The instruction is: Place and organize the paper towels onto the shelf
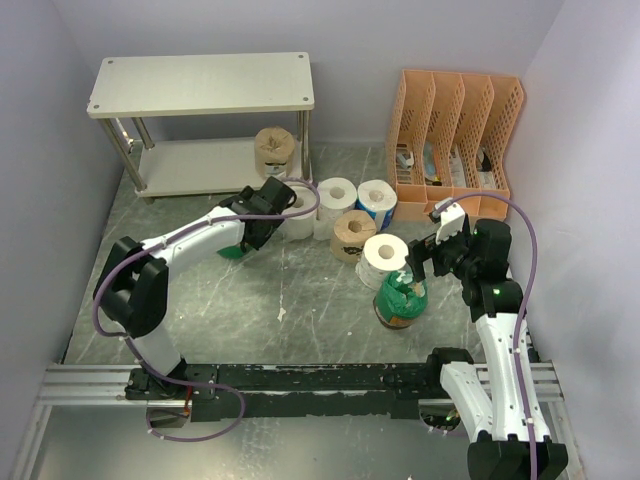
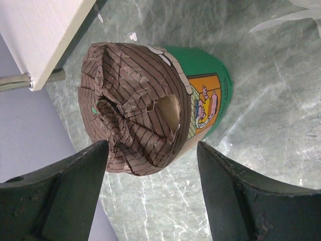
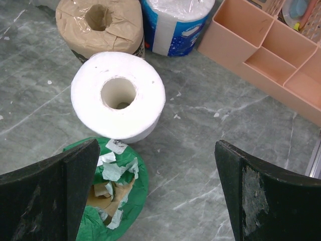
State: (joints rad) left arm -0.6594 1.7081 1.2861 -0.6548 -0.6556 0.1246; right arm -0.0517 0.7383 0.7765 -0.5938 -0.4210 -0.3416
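Observation:
The shelf [image 1: 200, 85] stands at the back left, with one tan roll [image 1: 275, 150] on its lower board. My left gripper [image 1: 250, 240] is open low over a green-wrapped roll [image 1: 232, 253]. In the left wrist view this roll [image 2: 150, 105] stands upright, brown-striped end between my open fingertips [image 2: 65, 196]. Two white rolls [image 1: 337, 195], a blue-printed roll [image 1: 377, 200], a tan roll [image 1: 352, 235], another white roll [image 1: 385, 255] and a second green roll [image 1: 401, 300] stand on the floor. My right gripper [image 1: 422, 262] is open and empty, just right of the green roll [image 3: 108, 196] and white roll [image 3: 118, 95].
An orange slotted file organizer [image 1: 460, 140] stands at the back right, close to my right gripper; it also shows in the right wrist view [image 3: 261, 50]. The shelf's board corner [image 2: 40, 30] and a metal leg [image 2: 20, 80] lie just beyond the left gripper. Walls close in on both sides.

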